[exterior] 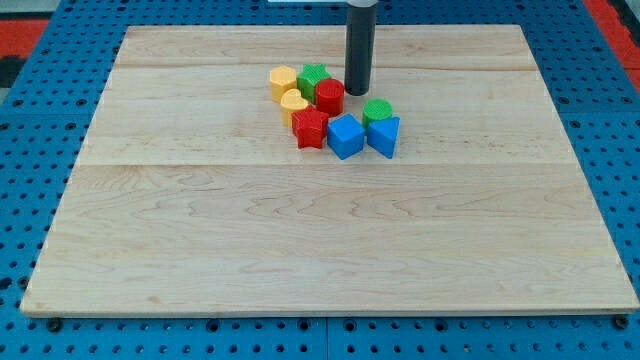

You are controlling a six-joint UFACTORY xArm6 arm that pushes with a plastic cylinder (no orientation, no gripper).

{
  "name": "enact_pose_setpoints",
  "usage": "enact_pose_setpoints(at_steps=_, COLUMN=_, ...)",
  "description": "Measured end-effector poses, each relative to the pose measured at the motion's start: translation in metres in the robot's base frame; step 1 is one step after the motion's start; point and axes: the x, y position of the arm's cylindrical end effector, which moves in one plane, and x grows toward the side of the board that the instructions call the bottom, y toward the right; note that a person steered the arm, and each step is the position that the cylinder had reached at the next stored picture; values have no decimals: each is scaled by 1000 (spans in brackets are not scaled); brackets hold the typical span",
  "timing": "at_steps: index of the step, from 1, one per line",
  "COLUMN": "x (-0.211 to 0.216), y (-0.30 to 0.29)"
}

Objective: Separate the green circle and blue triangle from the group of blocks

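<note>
Landmark = red cylinder (330, 96), upper-middle of the wooden board (300, 250), board sits on a blue pegboard surface (30, 120).

My tip (359, 92) is just to the view's right of the red cylinder, v. close or touching, can't tell which. Rod comes straight down from the view's top edge. No gripper on this arm, just the bare rod, so nothing to spread or pinch.

Green circle (378, 110): right and a bit below the red cylinder, small gap between them. Tip is just above-left of it, not clearly touching.

Blue triangle (384, 136): further below-right of the red cylinder, directly under the green circle and touching it.

Blue cube (345, 136): below the red cylinder, slightly right; touches the blue triangle's left side.

Red star (311, 128): below-left of the red cylinder, just beside the blue cube.

Green star (313, 78): above-left of the red cylinder, touching it, partly hidden behind it.

Yellow hexagon-ish block (283, 83): left of the red cylinder, beside the green star.

Yellow heart-ish block (293, 104): left and slightly below the red cylinder, between yellow hexagon and red star; shape not sure.

All 8 blocks sit as one tight cluster; green circle + blue triangle are on its right edge, not separated yet
</note>
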Motion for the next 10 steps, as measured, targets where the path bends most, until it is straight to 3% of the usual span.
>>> enact_pose_setpoints(at_steps=3, x=63, y=34)
enact_pose_setpoints(at_steps=8, x=48, y=22)
enact_pose_setpoints(at_steps=10, x=73, y=36)
